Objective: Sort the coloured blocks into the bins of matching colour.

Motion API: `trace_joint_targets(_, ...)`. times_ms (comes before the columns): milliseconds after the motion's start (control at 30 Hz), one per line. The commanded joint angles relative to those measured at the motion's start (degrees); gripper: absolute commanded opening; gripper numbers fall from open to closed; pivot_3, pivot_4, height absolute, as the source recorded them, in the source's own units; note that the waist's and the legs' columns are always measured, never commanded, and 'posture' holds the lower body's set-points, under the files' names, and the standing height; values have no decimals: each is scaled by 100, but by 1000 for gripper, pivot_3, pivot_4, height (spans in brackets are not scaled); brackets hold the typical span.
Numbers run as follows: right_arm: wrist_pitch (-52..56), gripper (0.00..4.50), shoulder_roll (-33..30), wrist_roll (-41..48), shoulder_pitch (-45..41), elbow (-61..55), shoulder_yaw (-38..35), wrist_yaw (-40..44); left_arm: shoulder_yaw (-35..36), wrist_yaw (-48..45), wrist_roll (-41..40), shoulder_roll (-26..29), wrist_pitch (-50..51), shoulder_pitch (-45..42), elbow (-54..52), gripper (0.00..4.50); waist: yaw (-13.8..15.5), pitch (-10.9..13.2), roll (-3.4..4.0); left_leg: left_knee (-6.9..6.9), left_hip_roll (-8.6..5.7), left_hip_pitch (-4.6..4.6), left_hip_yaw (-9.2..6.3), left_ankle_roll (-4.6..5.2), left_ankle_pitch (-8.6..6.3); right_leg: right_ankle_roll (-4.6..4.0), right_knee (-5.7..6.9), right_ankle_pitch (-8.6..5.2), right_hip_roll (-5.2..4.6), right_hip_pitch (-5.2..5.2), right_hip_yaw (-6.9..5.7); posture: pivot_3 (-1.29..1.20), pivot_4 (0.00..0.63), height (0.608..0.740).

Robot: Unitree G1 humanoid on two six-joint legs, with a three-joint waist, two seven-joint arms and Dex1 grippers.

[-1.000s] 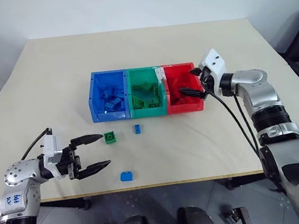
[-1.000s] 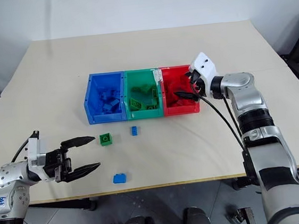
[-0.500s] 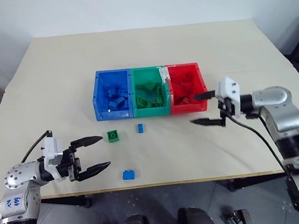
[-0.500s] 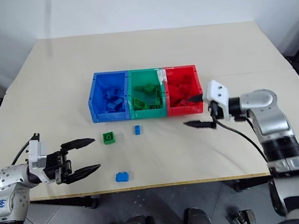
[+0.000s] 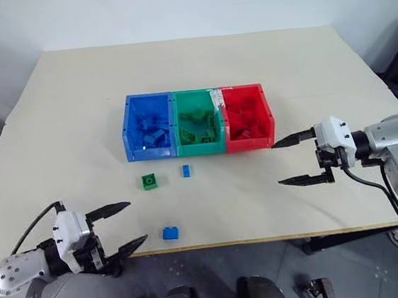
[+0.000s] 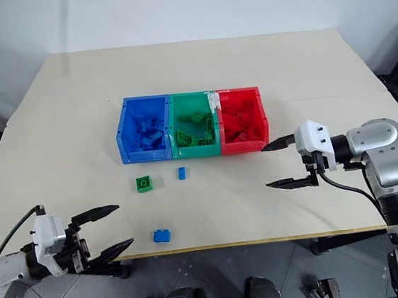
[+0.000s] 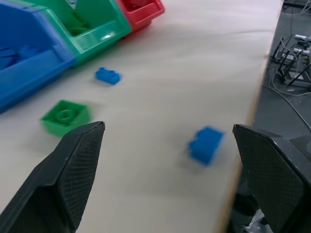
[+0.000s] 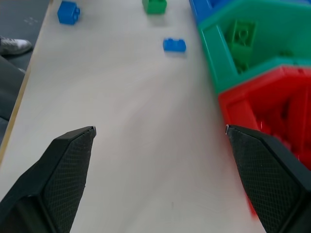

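We noted three small studded plastic bricks loose on the surface in front of the joined blue, green and red plastic bins [image 5: 176,146]: green brick [image 5: 149,181], small blue brick [image 5: 185,170], larger blue brick [image 5: 170,232]. The larger blue lay nearest the left tool [image 5: 119,228], jaws spread, empty. The right tool [image 5: 296,160] stood agape, empty, beside the red bin.

The surface [image 5: 75,119] is a plain pale beige. Three joined bins stand on it: a blue bin [image 5: 127,131], a green bin [image 5: 177,123] and a red bin [image 5: 268,117], each holding bricks of its own colour. Loose on the beige lie a green brick [image 5: 149,181], a small blue brick [image 5: 185,169] and a larger blue brick [image 5: 170,232]. Both pincers have black fingers [image 5: 294,137] with a fine cross-hatched texture.
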Motion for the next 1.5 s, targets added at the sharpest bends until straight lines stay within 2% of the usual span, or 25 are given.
trace_joint_targets(33,-119,4475,31,-83,-240,205,68,137,-210,638,-75,-130,575,308,-884,4500,32,2,3,1,-1,-1,0,0,0,0,-5,0,0,1,3,0,150,740)
trace_joint_targets(233,-207,4475,188,-130,-545,526,185,213,-818,1505,438,-321,1110,285,-1145,4500,52,1,10,6,0,-3,10,1,1,-4,-17,-2,4,5,4,0,150,740)
trace_joint_targets(467,-21,4475,82,290,-292,72,53,504,-1480,1739,1010,-514,932,75,-647,4500,101,1,9,12,-1,-6,10,3,0,-3,-15,-2,10,8,-1,0,150,740)
trace_joint_targets(733,229,4475,-115,653,62,-425,-115,466,-1890,1573,1482,-529,534,-386,316,4500,121,-5,18,18,1,-4,11,3,0,-3,-11,-2,9,8,-3,0,150,740)
trace_joint_targets(967,316,4475,-518,1396,537,-861,-244,572,-2118,1419,1580,-533,504,-859,700,4500,145,-14,32,19,0,-2,9,4,0,-3,-11,-2,4,12,-4,0,150,740)
trace_joint_targets(1067,272,4475,-577,1420,551,-836,-237,572,-2171,1364,1608,-513,504,-985,791,4500,120,-16,36,19,0,0,12,4,0,-3,-11,-2,4,12,-3,0,150,740)
trace_joint_targets(1167,256,4500,-545,1330,488,-739,-280,457,-2232,1272,1655,-421,551,-1029,821,3978,120,-16,36,19,1,0,12,4,0,-3,-9,-2,5,12,-4,0,150,740)
trace_joint_targets(1500,68,4500,-476,1191,300,-440,-296,404,-2179,1199,1632,-289,519,-1038,832,1000,109,-17,38,19,0,-1,11,6,-1,-3,-9,-2,5,11,-5,0,150,740)
